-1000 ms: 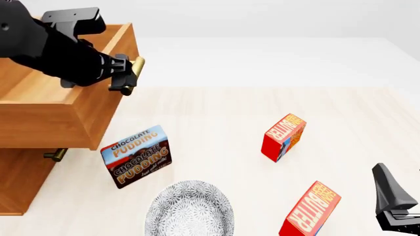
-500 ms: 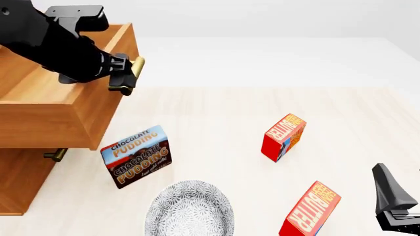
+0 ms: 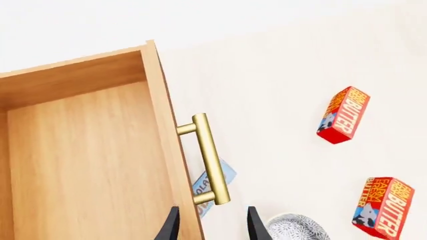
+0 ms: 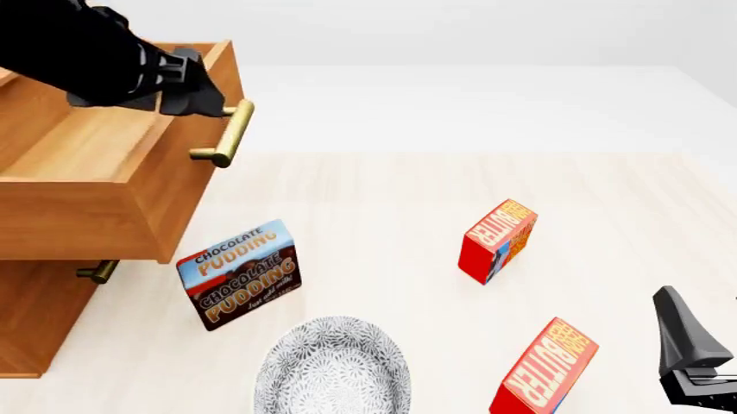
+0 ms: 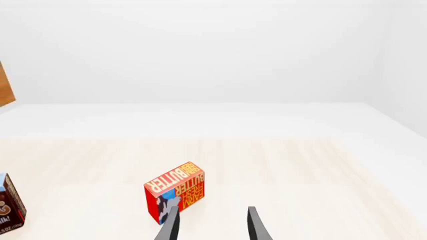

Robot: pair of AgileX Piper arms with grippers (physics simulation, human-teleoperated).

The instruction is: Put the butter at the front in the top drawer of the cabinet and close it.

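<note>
The top drawer of the cabinet stands pulled out, and all I see inside it is a plain honey-brown wood floor and walls. My left claw hangs just above the drawer's front edge with its fingers spread. The lower end of the brass bar handle lies in line with the gap, but neither finger touches it.

The butter stands on the pale wooden table at the near edge, tilted. It is a red-and-orange carton, and its bottom is cut off by the front view. The second butter carton stands farther back. My right claw is also parted and grips nothing. Only a dark part of it shows at the front view's lower right corner, beside the butter.

A speckled grey-and-white bowl sits near the butter, its rim cut off below, showing only its pattern inside. The glossy pudding box leans just in front of the cabinet. My left arm hides the drawer's rear corner, and a lower handle barely peeks out beneath the drawer.
</note>
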